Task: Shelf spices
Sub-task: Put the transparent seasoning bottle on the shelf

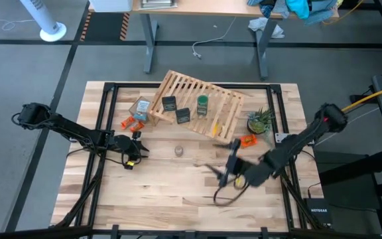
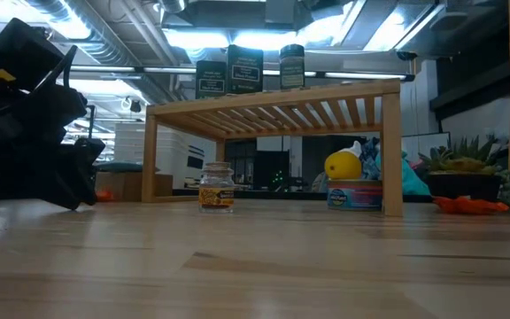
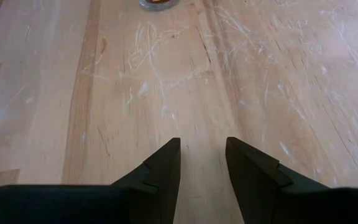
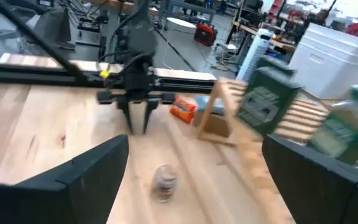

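Observation:
The light-wood slatted shelf [image 1: 207, 99] stands at the table's far middle. On its top rest three spice jars: two dark squarish ones [image 1: 170, 103] [image 1: 183, 115] and a green round one [image 1: 203, 104]. The tiny clear glass jar [image 1: 178, 151] stands upright on the tabletop in front of the shelf, also seen as the glass jar [image 2: 216, 187]. My left gripper [image 1: 138, 147] sits low on the table to the left of that jar, open, pointing at it [image 3: 159, 3]. My right gripper [image 1: 223, 162] hovers to the jar's right, wide open [image 4: 196, 146], holding nothing.
A tan cardboard box [image 1: 142, 108] and orange pieces [image 1: 132, 123] lie left of the shelf. A potted plant [image 1: 260, 121] and another orange piece [image 1: 248, 140] sit to its right. Under the shelf a can with a yellow object [image 2: 354, 193] shows. A black cable [image 1: 227, 196] loops near the right arm.

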Controlling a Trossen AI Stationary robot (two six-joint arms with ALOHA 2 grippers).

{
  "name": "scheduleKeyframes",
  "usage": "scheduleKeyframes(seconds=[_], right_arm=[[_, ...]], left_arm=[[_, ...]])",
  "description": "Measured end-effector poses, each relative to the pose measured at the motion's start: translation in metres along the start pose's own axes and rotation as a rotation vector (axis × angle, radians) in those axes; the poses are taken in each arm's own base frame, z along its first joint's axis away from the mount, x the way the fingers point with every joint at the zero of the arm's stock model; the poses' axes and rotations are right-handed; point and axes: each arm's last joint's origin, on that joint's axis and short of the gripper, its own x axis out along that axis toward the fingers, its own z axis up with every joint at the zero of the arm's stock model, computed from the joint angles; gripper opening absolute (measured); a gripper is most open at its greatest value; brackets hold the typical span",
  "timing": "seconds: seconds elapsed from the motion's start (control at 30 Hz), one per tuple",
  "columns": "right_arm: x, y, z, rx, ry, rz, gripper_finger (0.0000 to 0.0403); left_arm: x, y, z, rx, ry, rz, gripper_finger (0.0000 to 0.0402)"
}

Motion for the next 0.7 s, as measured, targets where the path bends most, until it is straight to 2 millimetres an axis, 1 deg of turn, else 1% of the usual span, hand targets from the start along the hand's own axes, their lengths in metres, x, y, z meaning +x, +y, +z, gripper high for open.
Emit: scheduleKeyframes(seconds=[0.13,0.27,0.43,0.53,0.7], right_arm=[[0.007,0.037,-0.024,-0.012,-0.009,0.027,0.0376],[0.013,0.061,-0.042,0.007,-0.027,0.050,0.0376],[0.024,0.074,-0.059,0.092,-0.033,0.064,0.0376],[0.032,0.078,-0.070,0.131,-0.015,0.059,0.0376],[0.038,0.087,-0.088,0.167,0.017,0.082,0.0376]], left_arm=[[0.000,0.000,0.000,0.000,0.000,0.000,0.0123],[0.000,0.000,0.000,0.000,0.000,0.000,0.0123],[0.000,0.000,0.000,0.000,0.000,0.000,0.0123],[0.000,0.000,0.000,0.000,0.001,0.000,0.0123],[0.000,0.000,0.000,0.000,0.000,0.000,0.0123]])
